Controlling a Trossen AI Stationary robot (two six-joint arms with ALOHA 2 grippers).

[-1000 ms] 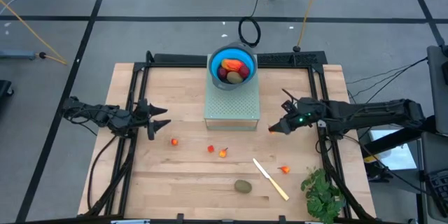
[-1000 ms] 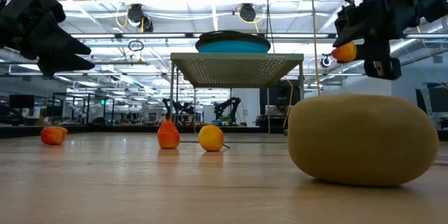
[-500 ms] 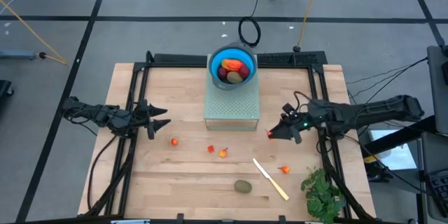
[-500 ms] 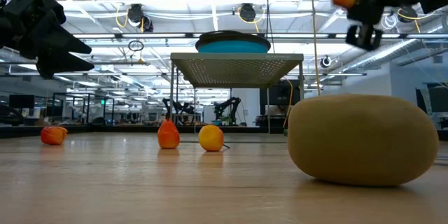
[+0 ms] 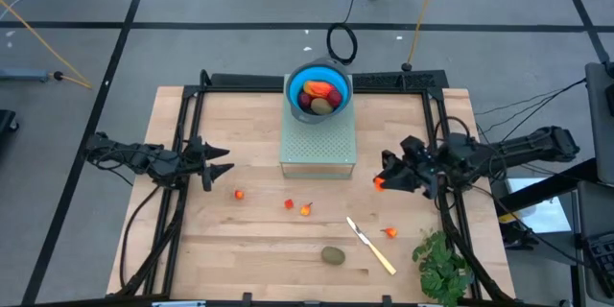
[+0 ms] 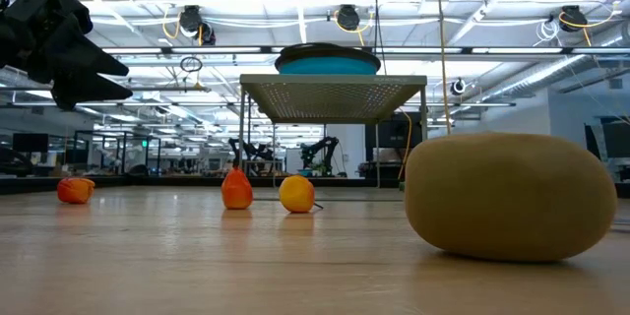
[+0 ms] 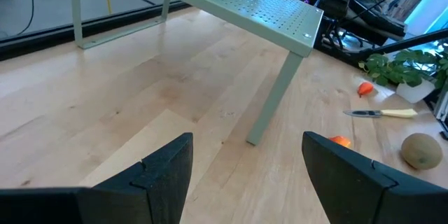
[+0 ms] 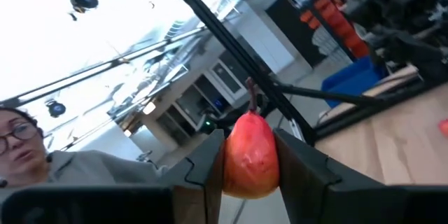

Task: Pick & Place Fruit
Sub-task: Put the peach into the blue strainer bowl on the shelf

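the task looks partly done. nearest on the tabletop [image 5: 240, 249] lies one kiwi [image 5: 333, 255], then four small orange-red bits [image 5: 305, 209] waiting. the left claw [image 5: 219, 161] hangs empty, fingers well apart, over the left side. the right claw [image 5: 382, 181] is clamped on one small orange-red pear [image 8: 250, 155], lifted right of the stand. farthest, the blue bowl [image 5: 319, 76] holds about four fruits.

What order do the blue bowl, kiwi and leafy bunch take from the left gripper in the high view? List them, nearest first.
From the left gripper, at the table's left:
1. Blue bowl, on the raised platform at the back.
2. Kiwi, front centre.
3. Leafy bunch, front right corner.
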